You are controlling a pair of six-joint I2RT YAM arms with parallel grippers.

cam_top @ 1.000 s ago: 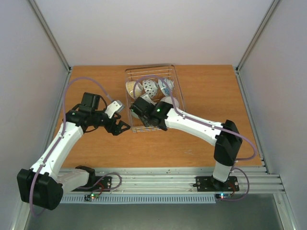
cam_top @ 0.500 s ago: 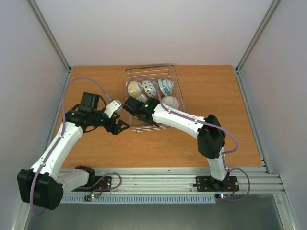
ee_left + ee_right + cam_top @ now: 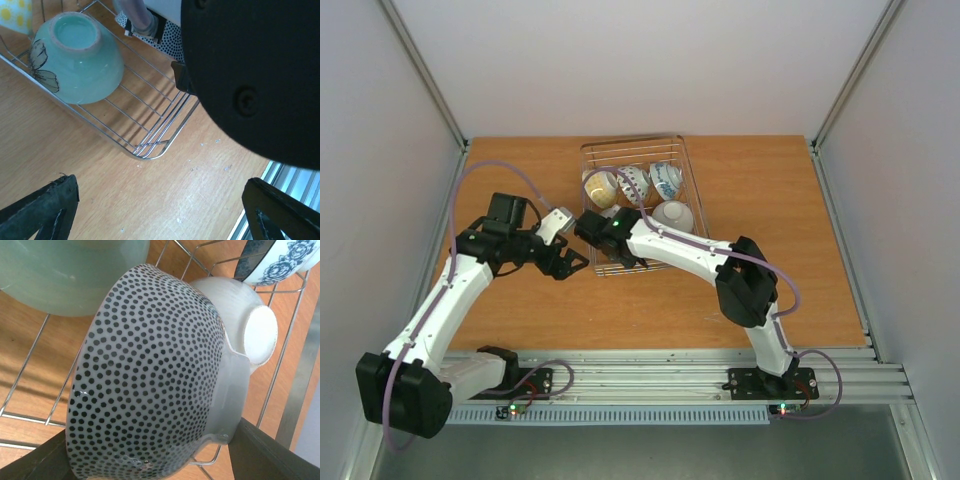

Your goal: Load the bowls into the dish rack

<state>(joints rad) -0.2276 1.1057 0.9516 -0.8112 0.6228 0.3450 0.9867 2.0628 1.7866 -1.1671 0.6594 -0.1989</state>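
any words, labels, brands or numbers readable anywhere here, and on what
None can be read in any view. Only patterns: dots on the dotted bowl, a butterfly-like drawing on the green bowl, flowers on the blue-and-white bowl. The dish rack bears no label.

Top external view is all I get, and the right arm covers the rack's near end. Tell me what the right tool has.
Observer: The right tool holds the dotted bowl between its fingers, over the dish rack wires.
Operator: Report what sits beside it.
Observer: A pale green bowl lies upside down inside the rack, by its edge rail.
Operator: Check the left tool.
Observer: The left tool is open with nothing between its fingers, above bare table.
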